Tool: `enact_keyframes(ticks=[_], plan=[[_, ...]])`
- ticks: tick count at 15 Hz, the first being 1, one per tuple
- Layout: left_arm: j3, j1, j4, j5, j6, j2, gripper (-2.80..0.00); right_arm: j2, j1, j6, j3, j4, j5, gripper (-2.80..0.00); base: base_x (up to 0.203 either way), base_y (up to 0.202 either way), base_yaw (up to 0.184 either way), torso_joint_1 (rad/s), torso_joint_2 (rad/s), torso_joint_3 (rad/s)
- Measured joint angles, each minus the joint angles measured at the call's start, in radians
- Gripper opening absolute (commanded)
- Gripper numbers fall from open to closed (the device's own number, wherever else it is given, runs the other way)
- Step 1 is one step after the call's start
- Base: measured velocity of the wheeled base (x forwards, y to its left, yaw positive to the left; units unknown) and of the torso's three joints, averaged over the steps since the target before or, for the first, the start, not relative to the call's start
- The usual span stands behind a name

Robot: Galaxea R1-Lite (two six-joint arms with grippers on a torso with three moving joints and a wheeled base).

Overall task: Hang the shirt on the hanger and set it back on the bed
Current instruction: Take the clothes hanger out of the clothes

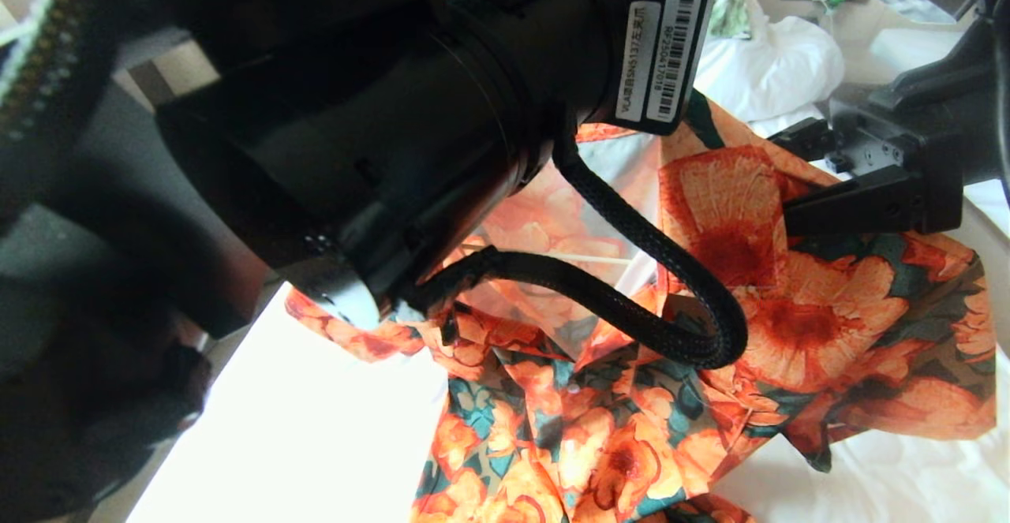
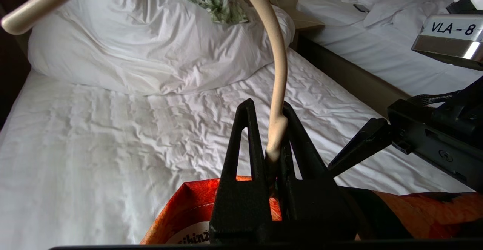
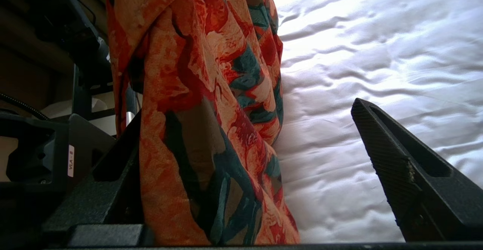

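Left gripper (image 2: 272, 129) clenched on smooth cream hanger (image 2: 278, 69) — draped floral shirt (image 1: 789, 302), right gripper (image 3: 241, 159) spread wide, wrinkled white bed (image 2: 113, 129).

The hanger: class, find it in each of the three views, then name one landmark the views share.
Head view: a thin pale bar of the hanger shows inside the shirt, picture centre.
Left wrist view: its neck stands clamped in the left tool, hook curving to the top left.
Right wrist view: not visible.
Shared landmark: the orange-flowered shirt, over the white bed.
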Motion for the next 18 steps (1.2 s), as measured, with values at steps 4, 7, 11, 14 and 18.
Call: enact_keyframes(ticks=[4,7,11,14,18], plan=[[-0.001,0.000,-0.003,-0.001,-0.003,0.031,-2.80,-0.015,-0.047,-0.020,0.056,0.003,0.027,0.00,0.000,0.000,0.000,0.000,0.00,0.000],[-0.034,0.005,-0.005,-0.022,-0.024,0.083,-2.80,-0.021,-0.101,-0.026,0.090,0.028,0.107,0.00,0.000,0.000,0.000,0.000,0.00,0.000],[-0.112,0.017,0.002,-0.029,-0.025,0.159,-2.80,-0.028,-0.153,-0.068,0.146,0.050,0.116,0.00,0.000,0.000,0.000,0.000,0.00,0.000],[-0.149,0.021,0.002,-0.021,-0.022,0.194,-2.80,-0.033,-0.189,-0.072,0.176,0.048,0.115,0.00,0.000,0.000,0.000,0.000,0.00,0.000],[-0.158,0.036,0.002,-0.019,-0.019,0.223,-2.80,-0.061,-0.246,-0.106,0.229,0.038,0.117,0.00,0.000,0.000,0.000,0.000,0.00,0.000]])
